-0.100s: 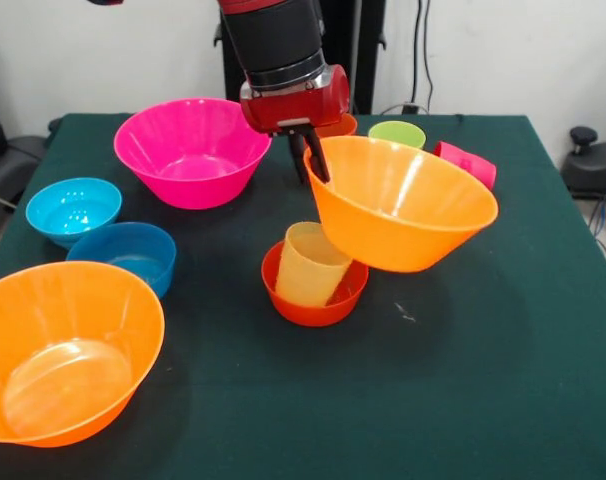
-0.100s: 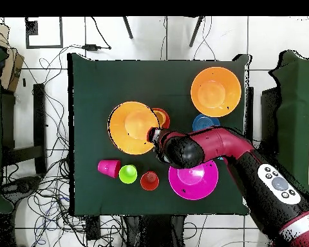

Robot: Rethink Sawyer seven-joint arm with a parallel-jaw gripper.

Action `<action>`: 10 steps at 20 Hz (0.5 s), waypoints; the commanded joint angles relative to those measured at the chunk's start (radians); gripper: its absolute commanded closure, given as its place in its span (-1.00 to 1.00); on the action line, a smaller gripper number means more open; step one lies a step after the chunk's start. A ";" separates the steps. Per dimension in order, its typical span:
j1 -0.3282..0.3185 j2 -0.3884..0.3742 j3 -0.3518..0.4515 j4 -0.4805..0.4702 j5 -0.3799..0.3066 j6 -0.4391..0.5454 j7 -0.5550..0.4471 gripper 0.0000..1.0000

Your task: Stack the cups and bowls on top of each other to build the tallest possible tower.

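You've got a dark green desk [image 1: 503, 400] on a white tiled floor [image 2: 273, 38], w/ black cables [image 2: 47, 186] strewn along one side. White wall [image 1: 503, 50] behind; dark chairs [image 1: 595, 160] at desk's sides.

This is a robotics lab or test room, not a home. A table [image 2: 86, 116] covered in dark green cloth stands on a white tiled floor [image 2: 41, 38], with loose black cables [image 2: 51, 186] strewn across the tiles around it. A red and black industrial arm [image 2: 247, 157] on a pedestal reaches over the tabletop. Behind the table runs a plain white wall [image 1: 503, 50] with more cables [image 1: 420, 40] hanging down it. Dark chairs [image 1: 595, 160] sit at the table's sides.
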 commanded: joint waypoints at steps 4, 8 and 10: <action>0.029 -0.016 -0.056 -0.050 -0.011 -0.055 -0.017 1.00; 0.025 -0.009 -0.054 -0.061 -0.014 -0.049 -0.031 1.00; 0.017 -0.002 -0.045 -0.075 -0.006 -0.025 -0.057 1.00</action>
